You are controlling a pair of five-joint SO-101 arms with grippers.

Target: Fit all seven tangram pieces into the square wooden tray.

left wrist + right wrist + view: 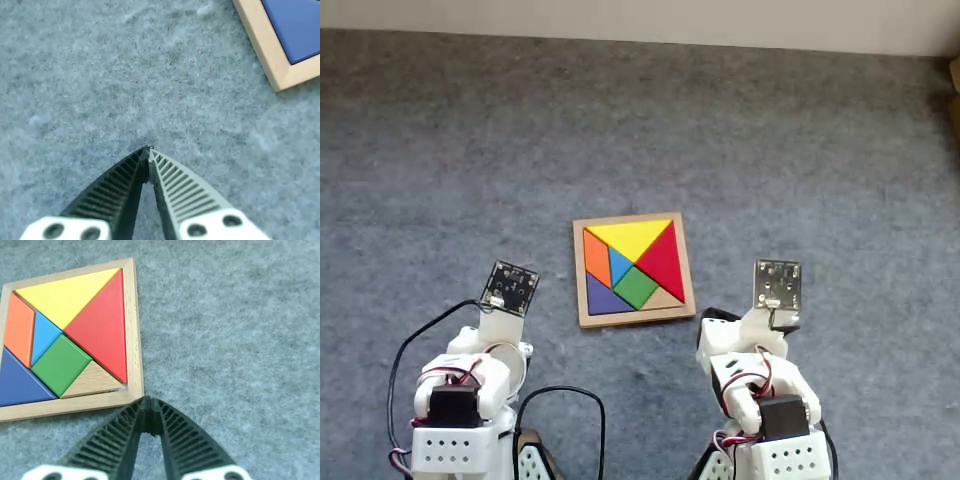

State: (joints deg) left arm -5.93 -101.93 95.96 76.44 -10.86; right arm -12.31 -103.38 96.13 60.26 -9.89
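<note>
The square wooden tray (633,318) lies mid-table on grey carpet, and coloured pieces fill it: yellow triangle (628,238), red triangle (663,262), orange piece (596,257), light blue triangle (618,266), green square (636,286), dark blue triangle (602,298) and a plain wood triangle (665,298). The right wrist view has the same tray (133,330) just beyond my right gripper (149,402), which is shut and empty near the tray's corner. My left gripper (148,150) is shut over bare carpet, a tray corner (280,75) off to one side.
Both arm bases sit at the table's front edge, the left arm (470,385) and right arm (760,385) flanking the tray. Black cables (560,400) loop near the left base. Grey carpet (640,120) stretches behind the tray to a pale wall.
</note>
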